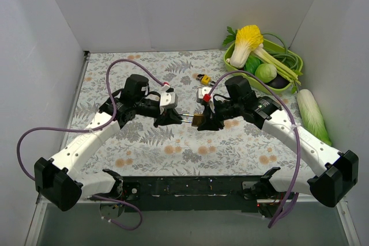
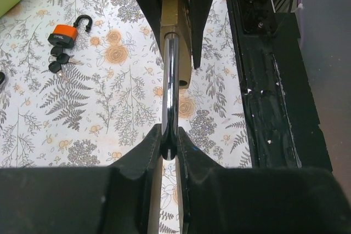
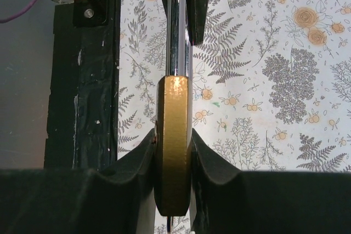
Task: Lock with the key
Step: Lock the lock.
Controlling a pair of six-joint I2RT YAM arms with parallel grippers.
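Observation:
A brass padlock [image 1: 196, 120] hangs between my two grippers above the middle of the floral mat. My left gripper [image 1: 172, 118] is shut on its chrome shackle [image 2: 170, 80], pinched at the fingertips [image 2: 192, 152]. My right gripper [image 1: 206, 123] is shut on the brass body [image 3: 174, 135], seen edge-on. The shackle [image 3: 178, 31] runs from the body to the left gripper's fingers [image 3: 204, 4]. I cannot tell whether it is latched. A small orange padlock [image 2: 64, 35] with an open shackle and black-headed keys [image 2: 57, 61] lies on the mat behind, also in the top view [image 1: 203, 79].
A green tray [image 1: 230, 64] of vegetables stands at the back right. A napa cabbage [image 1: 313, 116] lies along the right wall. White walls close in three sides. The black base rail [image 1: 190, 188] runs along the near edge.

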